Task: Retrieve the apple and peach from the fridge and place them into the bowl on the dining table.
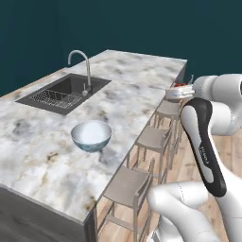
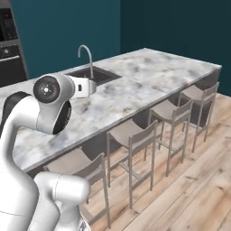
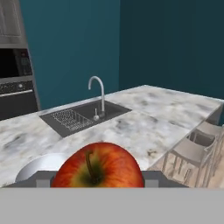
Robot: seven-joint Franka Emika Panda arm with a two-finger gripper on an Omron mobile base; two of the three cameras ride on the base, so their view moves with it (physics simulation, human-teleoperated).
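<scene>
With fingers (image 3: 98, 186) clamped on the apple (image 3: 98, 166), we carry it level above the bowl (image 1: 91, 134), then release low.

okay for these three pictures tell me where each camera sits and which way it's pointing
Left base view: behind the arm, to its left, facing the dining table, bowl and sink; arm at right.
Right base view: behind-right, facing the table's stools; arm at left.
Hand view: on the hand, looking past the gripper holding the apple.
All share the sink and faucet.
</scene>
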